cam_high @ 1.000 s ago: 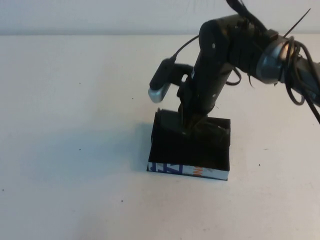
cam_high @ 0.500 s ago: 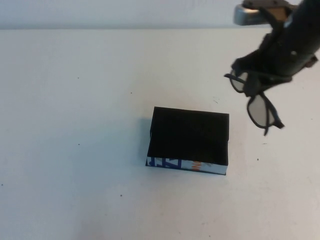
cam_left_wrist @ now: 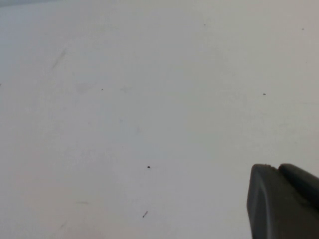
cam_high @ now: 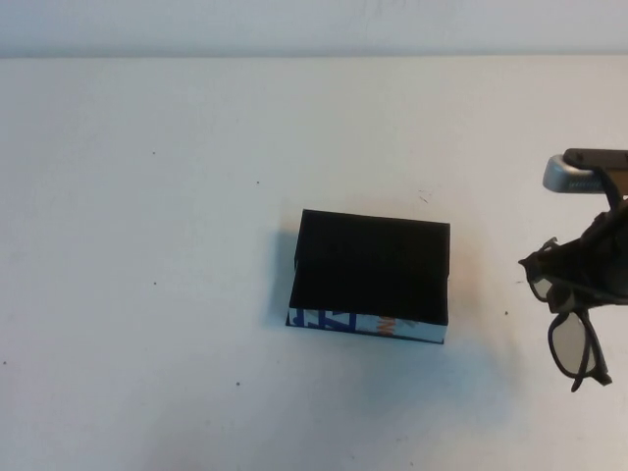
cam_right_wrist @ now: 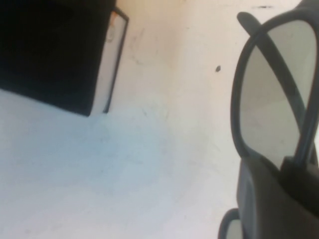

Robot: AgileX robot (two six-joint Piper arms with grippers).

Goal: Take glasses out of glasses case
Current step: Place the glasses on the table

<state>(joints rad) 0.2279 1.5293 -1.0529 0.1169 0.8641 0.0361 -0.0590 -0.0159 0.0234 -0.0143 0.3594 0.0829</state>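
The right gripper is hanging at the right edge of the high view, above the white table, and it is clamping the glasses at the frame between the lenses; the jaws are closed tight on the plastic, with one lens dangling below the fingers and the other tucked up against them. The wrist camera is sitting as a silver-grey block just above the gripper; from the right wrist view a squarish lens is filling the frame beside a dark finger, the glasses clear of the table surface beneath.

The glasses case is lying well apart from the right gripper, off to its left on the table, open side up and showing its black inside; its white printed side with blue and orange marks is facing the high camera; in the right wrist view the case is showing as a black block with a pale edge.

The left gripper is showing only as a dark finger tip over bare table in its own wrist view; I cannot tell how far it is open.
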